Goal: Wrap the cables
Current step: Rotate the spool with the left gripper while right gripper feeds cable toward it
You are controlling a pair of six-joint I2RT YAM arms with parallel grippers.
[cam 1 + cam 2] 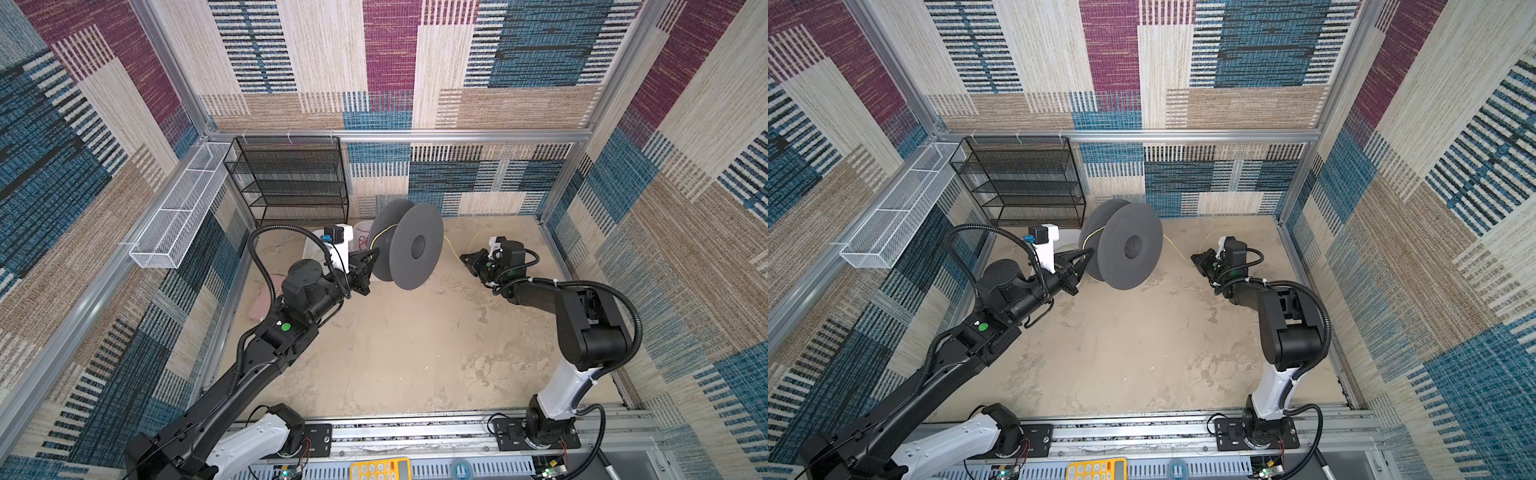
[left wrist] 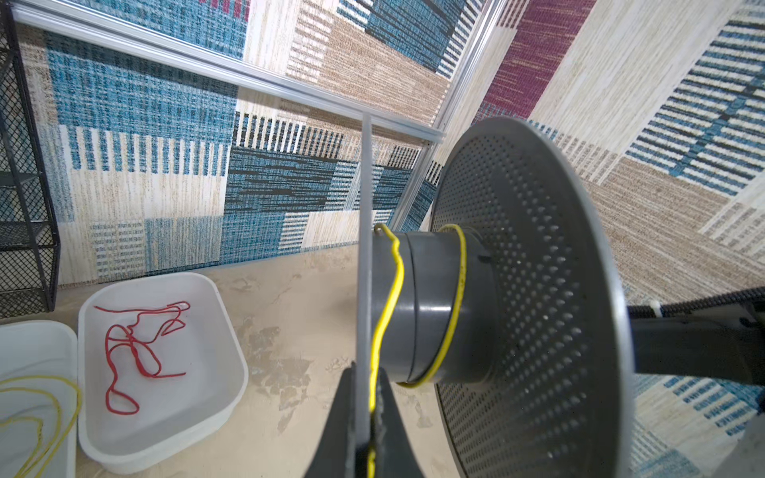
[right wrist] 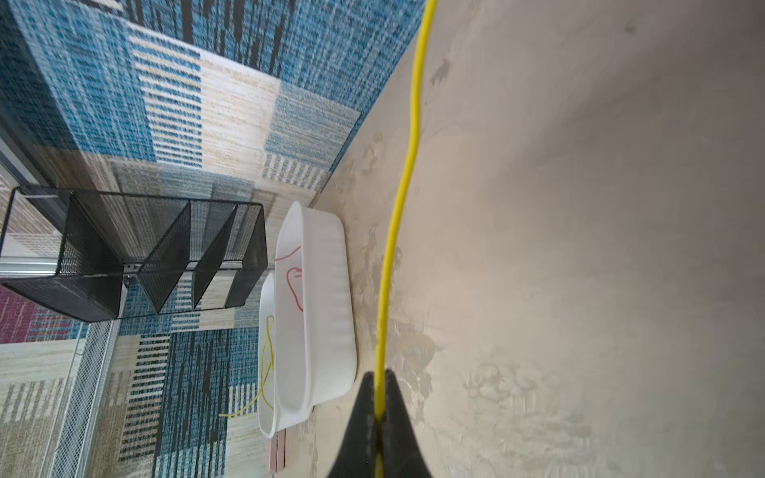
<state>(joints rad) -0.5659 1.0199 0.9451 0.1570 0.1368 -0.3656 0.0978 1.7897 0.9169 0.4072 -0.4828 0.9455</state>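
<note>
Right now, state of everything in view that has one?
spool, axis level, barely wound
yellow cable, few loose turns on hub, runs on to right tool
left tool, shut on spool flange, yellow cable pinned against it
right tool, shut on yellow cable
red cord, loose in white tub
second tub, holds loose yellow loops

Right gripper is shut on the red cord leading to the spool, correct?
Not quite: the right gripper is shut on the yellow wire leading to the spool, as the right wrist view shows. The red cord lies in a white tub.
</note>
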